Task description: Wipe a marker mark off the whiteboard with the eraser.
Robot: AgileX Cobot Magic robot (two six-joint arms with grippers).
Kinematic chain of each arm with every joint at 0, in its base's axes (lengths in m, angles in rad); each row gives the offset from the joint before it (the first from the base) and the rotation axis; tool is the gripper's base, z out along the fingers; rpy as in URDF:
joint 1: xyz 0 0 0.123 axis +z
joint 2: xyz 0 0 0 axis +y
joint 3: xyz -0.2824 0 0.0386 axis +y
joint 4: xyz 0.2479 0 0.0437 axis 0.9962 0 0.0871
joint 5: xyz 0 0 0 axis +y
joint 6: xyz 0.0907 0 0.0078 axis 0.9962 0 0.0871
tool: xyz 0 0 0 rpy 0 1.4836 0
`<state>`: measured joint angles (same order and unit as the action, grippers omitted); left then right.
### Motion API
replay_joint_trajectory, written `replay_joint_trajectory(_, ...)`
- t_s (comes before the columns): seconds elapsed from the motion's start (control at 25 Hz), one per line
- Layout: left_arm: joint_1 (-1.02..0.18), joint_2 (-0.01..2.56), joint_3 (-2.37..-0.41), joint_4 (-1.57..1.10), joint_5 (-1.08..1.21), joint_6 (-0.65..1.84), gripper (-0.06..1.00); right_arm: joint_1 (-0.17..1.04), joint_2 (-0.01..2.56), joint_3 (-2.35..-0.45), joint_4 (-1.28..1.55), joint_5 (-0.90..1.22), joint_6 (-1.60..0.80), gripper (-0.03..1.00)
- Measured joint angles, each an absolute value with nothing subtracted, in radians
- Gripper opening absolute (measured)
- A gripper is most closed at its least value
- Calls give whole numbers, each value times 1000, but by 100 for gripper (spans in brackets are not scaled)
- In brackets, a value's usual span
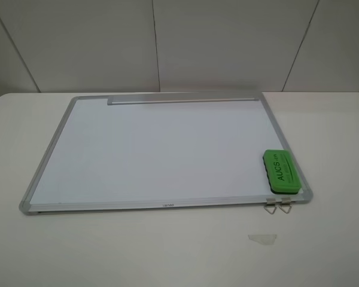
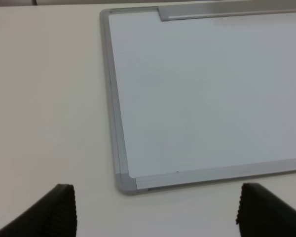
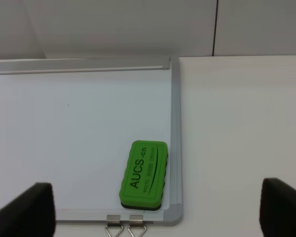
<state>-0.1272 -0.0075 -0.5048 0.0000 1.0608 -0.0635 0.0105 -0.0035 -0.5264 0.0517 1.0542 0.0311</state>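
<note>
My left hand (image 2: 155, 212) hangs spread wide and empty over the tabletop (image 2: 44, 98), just off the board's (image 2: 113, 98) near left corner, and it has no job yet beyond staying clear. The board lies flat with its tray strip (image 1: 182, 101) on the far edge, and its white face looks nearly clean, with a small dark dot left of the eraser and further back: this may be the mark, but I cannot be sure, so I would search the surface before sweeping. The eraser (image 1: 281, 173) sits on the board's near right corner, just beside the frame, with the two clips (image 1: 277, 207) below it. My right hand (image 3: 155, 207) is also wide open and empty, poised near that corner with the eraser (image 3: 143, 176) ahead between its fingers. To do this well I should come straight down, close across the eraser's short sides, keep its base flat, and press evenly so the board does not slide.
</note>
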Motion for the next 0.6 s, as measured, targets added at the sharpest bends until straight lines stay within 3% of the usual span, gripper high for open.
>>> replay_joint_trajectory(0.6,-127,-8,-505,0,1061,-63,68,11,-3,-526,52,1054,31,83)
